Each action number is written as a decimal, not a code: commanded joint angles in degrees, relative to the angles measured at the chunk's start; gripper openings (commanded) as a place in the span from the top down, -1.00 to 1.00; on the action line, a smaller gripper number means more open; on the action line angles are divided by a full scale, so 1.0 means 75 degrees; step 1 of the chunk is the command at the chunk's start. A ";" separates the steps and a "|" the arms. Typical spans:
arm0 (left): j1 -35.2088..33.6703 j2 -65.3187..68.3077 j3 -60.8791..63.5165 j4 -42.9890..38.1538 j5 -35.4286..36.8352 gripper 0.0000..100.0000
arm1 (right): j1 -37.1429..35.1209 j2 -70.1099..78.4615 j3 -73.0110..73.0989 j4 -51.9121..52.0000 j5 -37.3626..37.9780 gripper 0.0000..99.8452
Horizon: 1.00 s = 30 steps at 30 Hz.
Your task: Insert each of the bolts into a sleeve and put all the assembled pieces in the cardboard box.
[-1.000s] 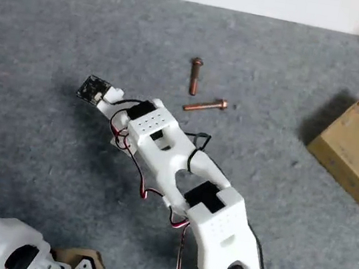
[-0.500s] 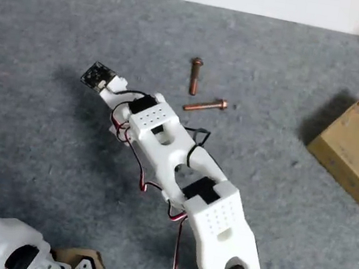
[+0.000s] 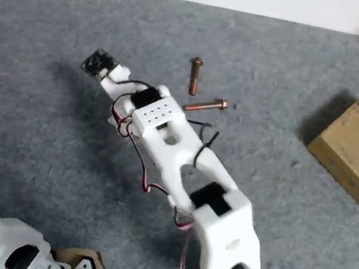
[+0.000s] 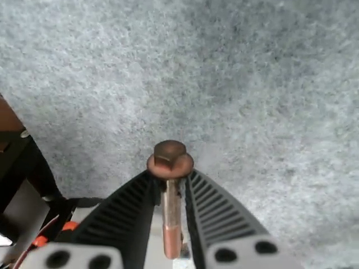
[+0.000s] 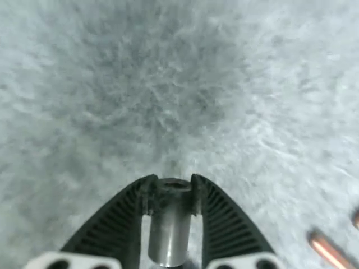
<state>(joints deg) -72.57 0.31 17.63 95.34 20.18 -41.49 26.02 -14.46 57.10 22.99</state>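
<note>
Sleeve [image 5: 170, 230], sides covered, clamped in right end effector [image 5: 171, 180]; bolt [image 4: 171, 216] in left end effector [image 4: 170, 175].

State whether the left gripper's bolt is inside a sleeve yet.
Out: the bolt shows bare shank in the left gripper; right gripper holds the sleeve.

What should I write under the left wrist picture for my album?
The left gripper pinches a copper bolt, head outward, over the grey surface.

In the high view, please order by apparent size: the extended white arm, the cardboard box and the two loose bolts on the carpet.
1. extended white arm
2. cardboard box, though the picture's edge cuts it
3. crosswise bolt and lengthwise bolt: they look about alike, so not ranked
</note>
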 commanded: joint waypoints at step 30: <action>0.5703 -0.7648 0.1084 0.0750 0.1231 0.99 | 0.1659 -1.1399 0.5070 0.3628 -0.0692 0.99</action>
<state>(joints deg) -34.33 -49.80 26.15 100.62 29.05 -29.98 -55.56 24.13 81.54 18.33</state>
